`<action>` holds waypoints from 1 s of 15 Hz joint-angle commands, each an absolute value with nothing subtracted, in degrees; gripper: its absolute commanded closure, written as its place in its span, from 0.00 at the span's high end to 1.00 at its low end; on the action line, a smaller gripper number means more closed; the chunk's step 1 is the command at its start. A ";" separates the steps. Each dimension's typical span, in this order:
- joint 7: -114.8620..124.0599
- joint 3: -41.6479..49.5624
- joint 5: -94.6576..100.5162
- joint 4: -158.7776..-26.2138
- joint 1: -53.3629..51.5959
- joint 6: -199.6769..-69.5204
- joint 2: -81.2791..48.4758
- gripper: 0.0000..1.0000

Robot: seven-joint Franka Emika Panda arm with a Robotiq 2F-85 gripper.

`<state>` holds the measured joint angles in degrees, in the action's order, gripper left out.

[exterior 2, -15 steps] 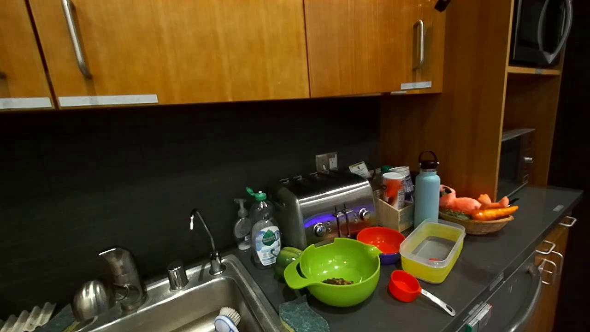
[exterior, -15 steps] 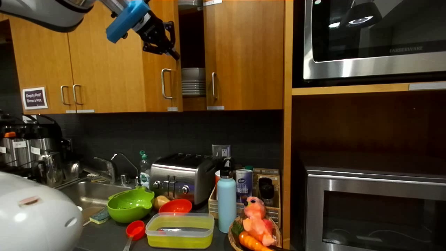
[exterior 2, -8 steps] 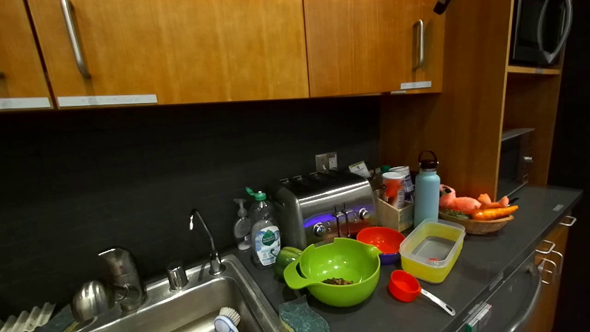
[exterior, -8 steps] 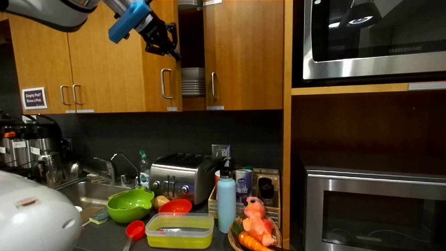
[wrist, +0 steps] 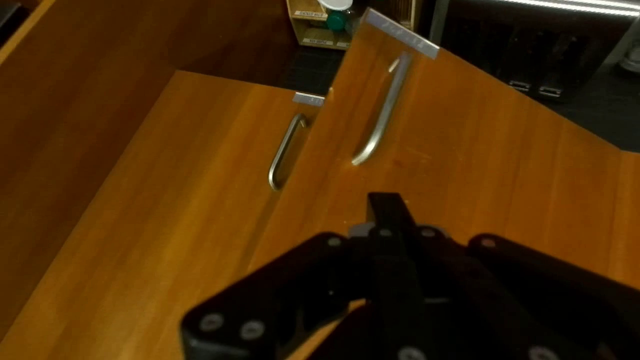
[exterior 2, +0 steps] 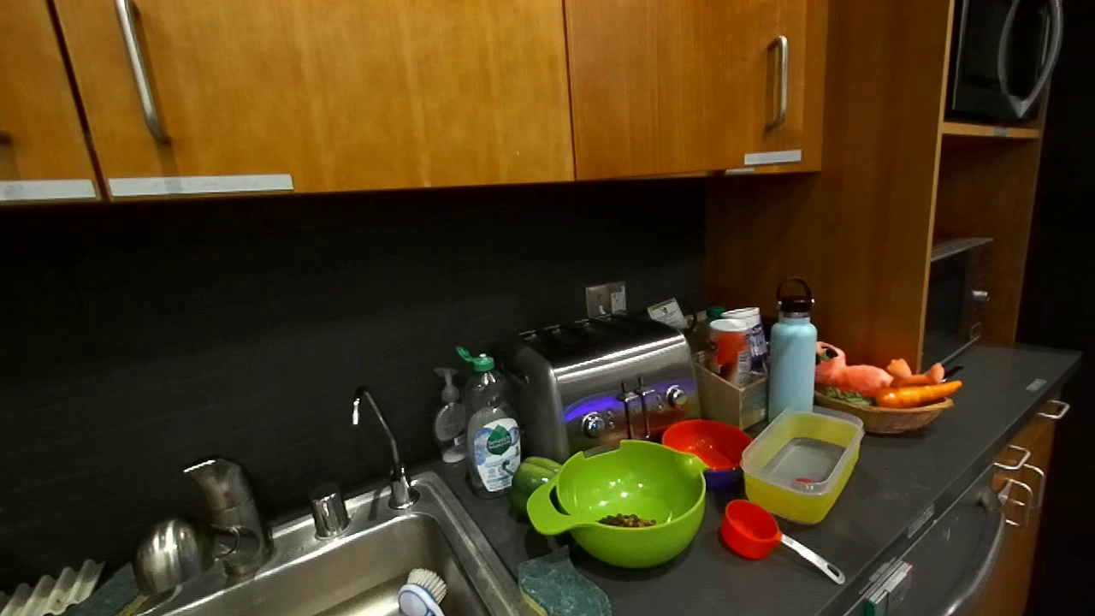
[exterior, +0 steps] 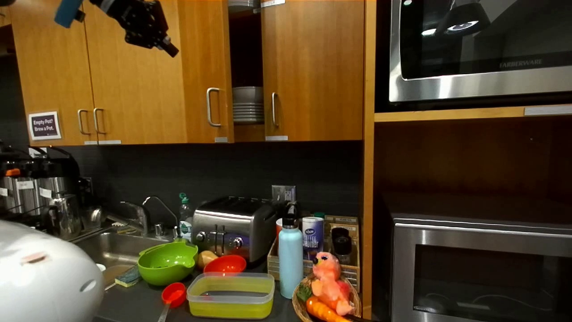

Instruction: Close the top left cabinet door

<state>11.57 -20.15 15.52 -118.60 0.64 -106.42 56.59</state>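
Note:
The top left cabinet door (exterior: 194,89) is honey-brown wood and stands ajar, with a dark gap at its right edge. Its silver bar handle (exterior: 208,107) sits low near that edge. The same door (exterior 2: 676,94) shows partly in an exterior view, and fills much of the wrist view as the nearer panel (wrist: 475,140). Left of the gap, high up in front of the cabinets, hangs my gripper (exterior: 171,47). Its fingers are together with nothing between them. In the wrist view the gripper (wrist: 387,200) points toward the door face; contact cannot be judged.
Right of the gap is the matching door (exterior: 317,76); stacked plates (exterior: 248,105) show inside. A microwave (exterior: 482,89) sits farther right. On the counter below are a toaster (exterior: 223,230), a blue bottle (exterior: 290,259), a green bowl (exterior: 167,264) and a sink (exterior 2: 376,565).
My gripper has moved left and a little up in an exterior view, off the door's right edge. Its tip has left the top of an exterior view. The door looks unmoved.

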 commanded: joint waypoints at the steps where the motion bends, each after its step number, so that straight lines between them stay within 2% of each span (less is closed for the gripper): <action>1: 23.35 -27.88 15.93 -118.61 4.35 -106.48 57.36 0.00; 2: 26.42 -30.04 16.52 -119.65 5.21 -107.57 57.49 0.26; 4: 30.83 -33.73 17.53 -121.82 6.54 -111.18 55.97 0.30; 11: 39.25 -44.77 18.53 -126.67 15.84 -141.66 39.15 0.77; 12: 39.27 -42.54 17.38 -128.74 12.81 -136.39 45.68 0.58; 15: 39.47 -44.20 18.53 -128.24 15.13 -141.51 39.42 0.77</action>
